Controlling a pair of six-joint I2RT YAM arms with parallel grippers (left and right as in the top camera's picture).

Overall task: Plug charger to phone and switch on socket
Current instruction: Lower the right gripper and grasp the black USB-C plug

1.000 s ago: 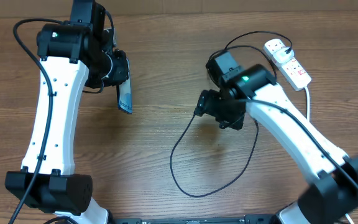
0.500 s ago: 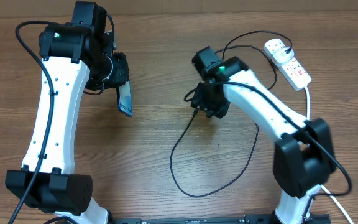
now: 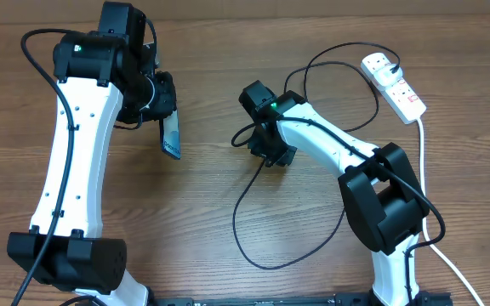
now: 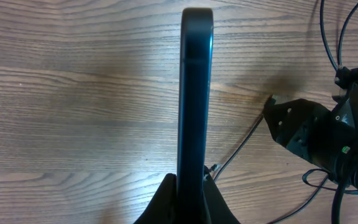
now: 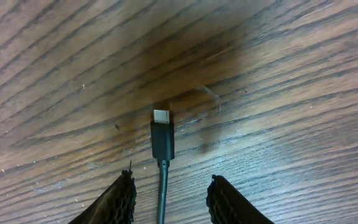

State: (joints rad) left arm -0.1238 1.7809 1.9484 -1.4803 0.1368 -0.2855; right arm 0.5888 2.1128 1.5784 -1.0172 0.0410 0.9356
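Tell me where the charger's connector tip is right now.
In the right wrist view the connector tip lies on the wooden table, between the spread fingers of the right claw, untouched by either.

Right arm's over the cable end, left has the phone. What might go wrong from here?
The right gripper has its jaws either side of the charger behind the connector tip; a grip that far back may let the tip droop or twist.
The left gripper pinches the phone only at one end, so pushing the plug in may tilt it.
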